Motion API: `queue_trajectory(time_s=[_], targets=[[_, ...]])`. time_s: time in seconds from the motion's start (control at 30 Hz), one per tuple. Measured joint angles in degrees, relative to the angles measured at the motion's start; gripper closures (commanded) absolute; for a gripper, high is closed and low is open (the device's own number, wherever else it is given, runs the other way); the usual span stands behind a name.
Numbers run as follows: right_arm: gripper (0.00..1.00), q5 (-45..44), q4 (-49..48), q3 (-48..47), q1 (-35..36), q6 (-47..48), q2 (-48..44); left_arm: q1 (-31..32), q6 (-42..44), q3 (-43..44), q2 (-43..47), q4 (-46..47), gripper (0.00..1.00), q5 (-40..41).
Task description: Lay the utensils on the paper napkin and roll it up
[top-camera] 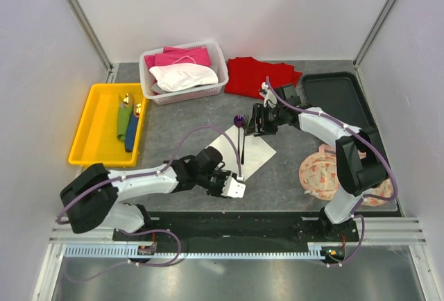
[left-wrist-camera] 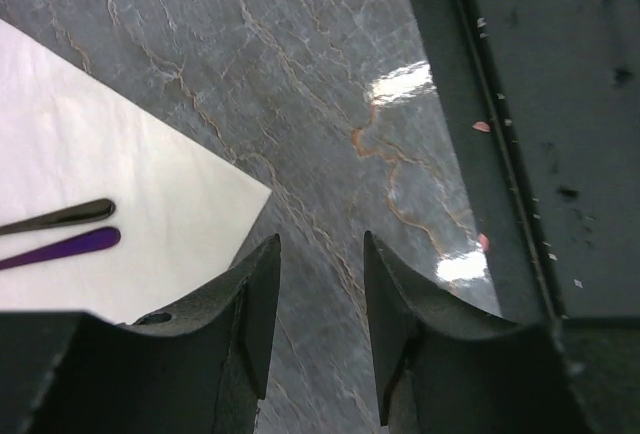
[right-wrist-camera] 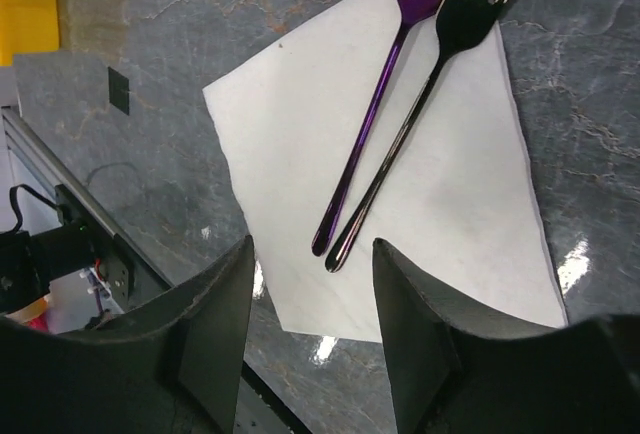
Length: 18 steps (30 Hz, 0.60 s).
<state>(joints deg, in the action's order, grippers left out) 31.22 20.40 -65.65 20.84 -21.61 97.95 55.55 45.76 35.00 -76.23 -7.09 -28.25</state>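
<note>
Presently the paper napkin (top-camera: pixel 258 150) lies flat between the two grippers. A purple spoon (right-wrist-camera: pixel 372 119) and a dark fork (right-wrist-camera: pixel 418 114) rest side by side on it, their long axes running from its far edge toward its near corner. The left gripper (left-wrist-camera: pixel 320 254) hovers just off that near corner, fingers spread and holding nothing; it is judged the nearer arm for starting a roll. The right gripper (right-wrist-camera: pixel 312 249) hangs over the napkin, likewise spread and empty. Green and blue utensils (top-camera: pixel 126 122) lie well left of the napkin, apparently inside a yellow tray (top-camera: pixel 87 134).
</note>
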Motion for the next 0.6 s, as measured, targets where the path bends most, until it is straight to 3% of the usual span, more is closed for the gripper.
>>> queue_trajectory(time_s=[0.2, 0.6], targets=[[0.41, 2.69, -0.83, 0.37, -0.24, 0.02, 0.76, 0.79, 1.97, 0.09, -6.45, 6.56, 0.56, 3.13], [0.4, 5.03, -1.42, 0.37, -0.96, -0.04, 2.1, 0.83, 5.42, 2.21, -13.18, 12.48, 0.67, 5.6]])
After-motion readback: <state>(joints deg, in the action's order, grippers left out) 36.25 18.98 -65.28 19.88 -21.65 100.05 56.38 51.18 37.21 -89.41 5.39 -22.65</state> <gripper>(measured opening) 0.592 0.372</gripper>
